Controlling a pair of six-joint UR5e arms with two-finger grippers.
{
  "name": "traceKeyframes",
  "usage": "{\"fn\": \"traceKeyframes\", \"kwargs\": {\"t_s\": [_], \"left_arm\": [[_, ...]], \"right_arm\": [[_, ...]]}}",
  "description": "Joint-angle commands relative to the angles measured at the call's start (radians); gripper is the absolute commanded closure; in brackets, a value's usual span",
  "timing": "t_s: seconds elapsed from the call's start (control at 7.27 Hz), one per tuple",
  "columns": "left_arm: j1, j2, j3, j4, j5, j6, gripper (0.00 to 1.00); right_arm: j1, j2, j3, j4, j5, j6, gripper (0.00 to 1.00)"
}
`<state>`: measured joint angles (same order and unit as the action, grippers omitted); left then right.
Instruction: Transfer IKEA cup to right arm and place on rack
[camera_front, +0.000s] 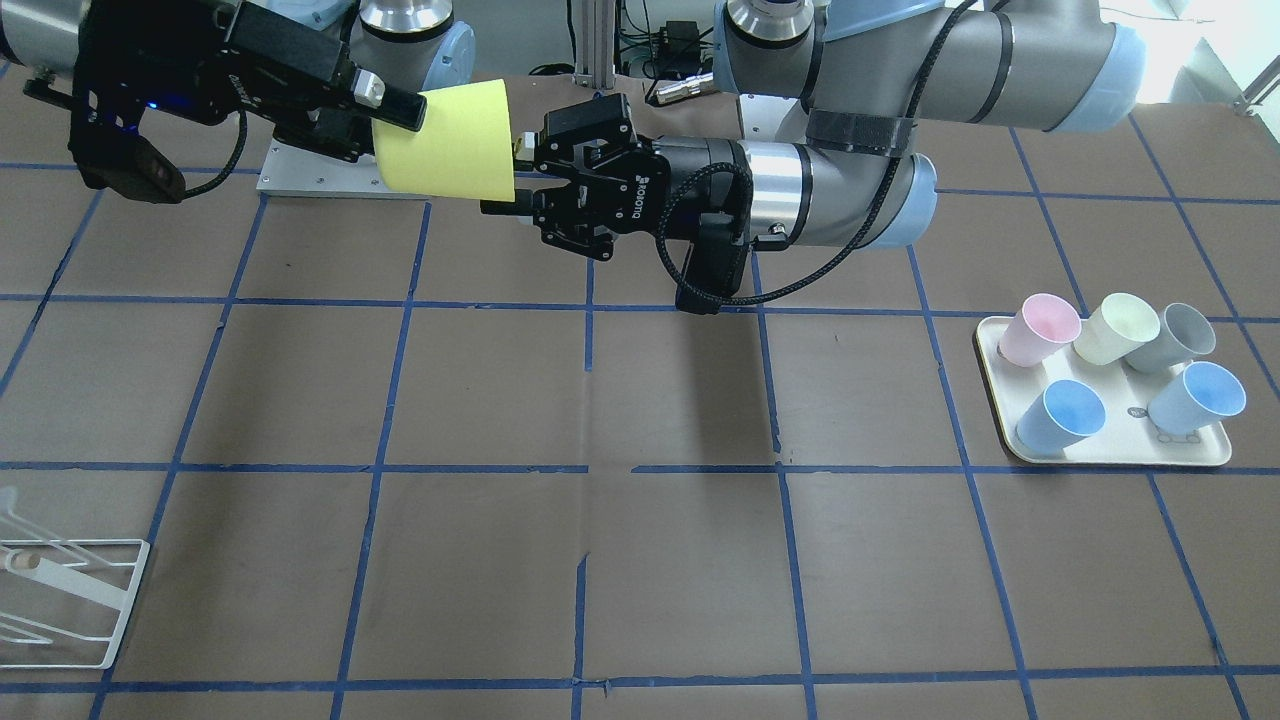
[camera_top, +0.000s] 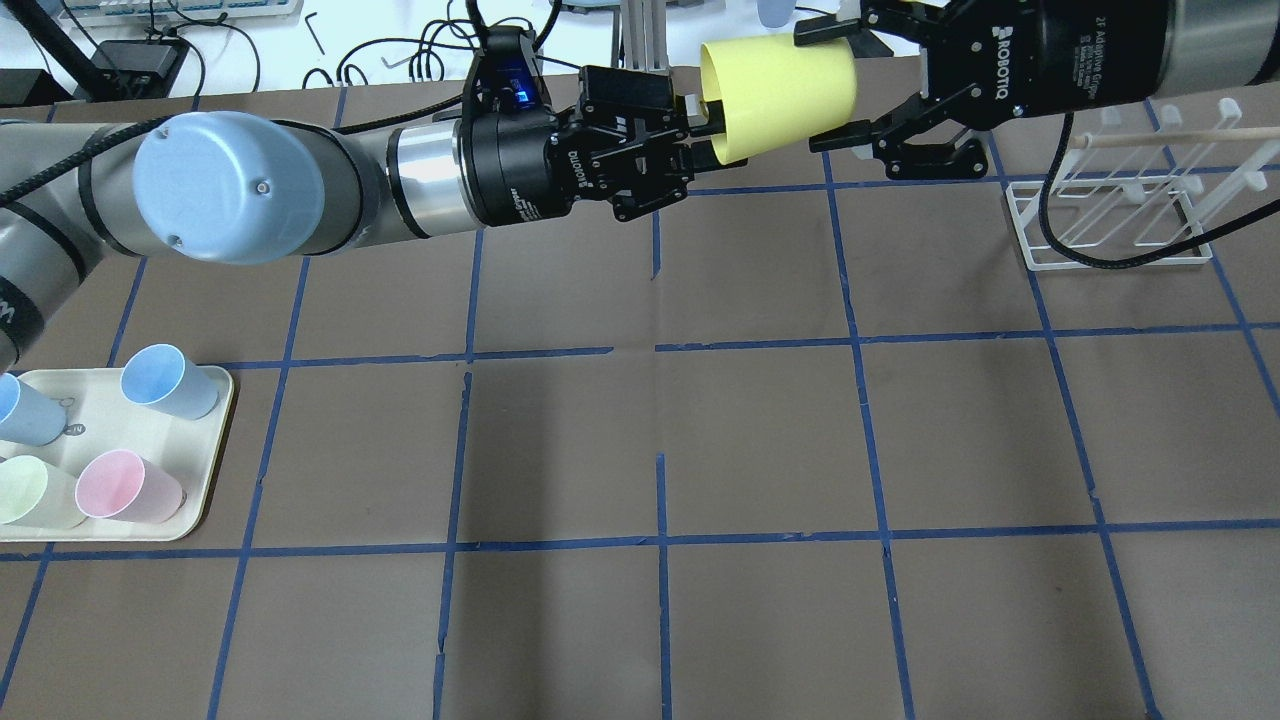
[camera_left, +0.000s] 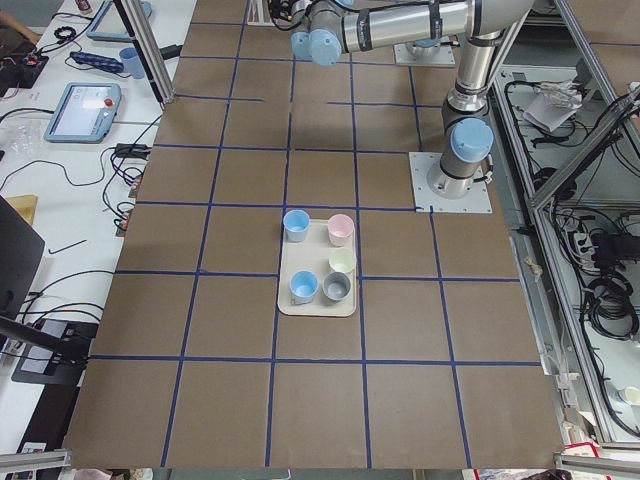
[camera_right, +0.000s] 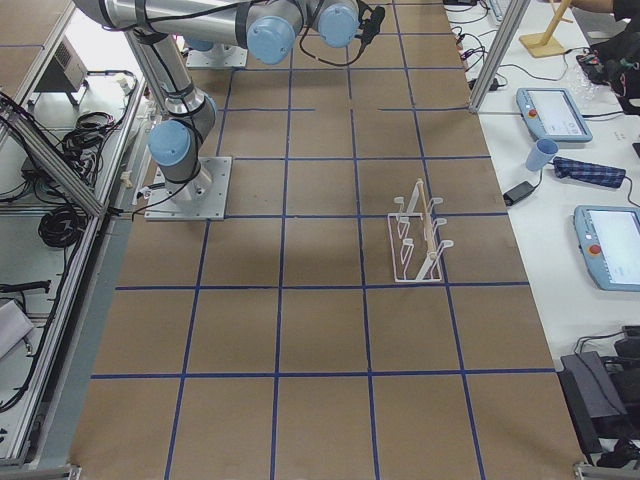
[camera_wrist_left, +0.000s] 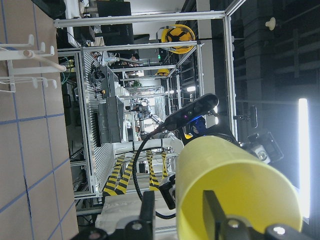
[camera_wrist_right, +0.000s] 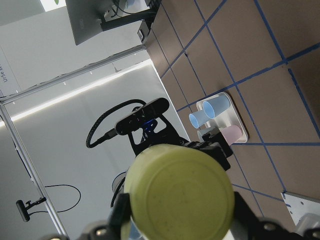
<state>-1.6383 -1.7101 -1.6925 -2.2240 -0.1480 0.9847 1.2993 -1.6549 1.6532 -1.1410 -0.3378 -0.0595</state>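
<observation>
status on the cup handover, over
Left gripper letting go of yellow cup rim. Right gripper shut, fingers holding cup. Rack unobstructed.

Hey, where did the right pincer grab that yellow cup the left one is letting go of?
Across the tapered side wall near the closed base. The IKEA cup lies sideways in the air, the left pincer letting go of its open rim. The right pincer, straddling the base end, has closed there.

Yellow IKEA cup (camera_front: 447, 140); white rack (camera_top: 1110, 215); brown table (camera_front: 680, 560), blue grid lines.
</observation>
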Motion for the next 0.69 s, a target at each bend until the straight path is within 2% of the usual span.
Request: {"fn": "traceKeyframes", "kwargs": {"t_s": [0.0, 0.14, 0.41, 0.55], "left_arm": [[0.029, 0.029, 0.008, 0.001, 0.005, -0.073, 0.41], [0.057, 0.035, 0.007, -0.002, 0.01, -0.077, 0.38], [0.116, 0.046, 0.007, 0.0, 0.135, -0.078, 0.37], [0.126, 0.047, 0.007, 0.0, 0.137, -0.08, 0.37]], "right_arm": [[-0.003, 0.004, -0.006, -0.008, -0.01, 0.015, 0.37], [-0.009, 0.007, -0.009, -0.022, -0.033, 0.027, 0.38], [-0.009, 0.018, -0.041, -0.104, -0.205, 0.068, 0.56], [-0.009, 0.018, -0.044, -0.14, -0.277, 0.075, 0.61]]}}
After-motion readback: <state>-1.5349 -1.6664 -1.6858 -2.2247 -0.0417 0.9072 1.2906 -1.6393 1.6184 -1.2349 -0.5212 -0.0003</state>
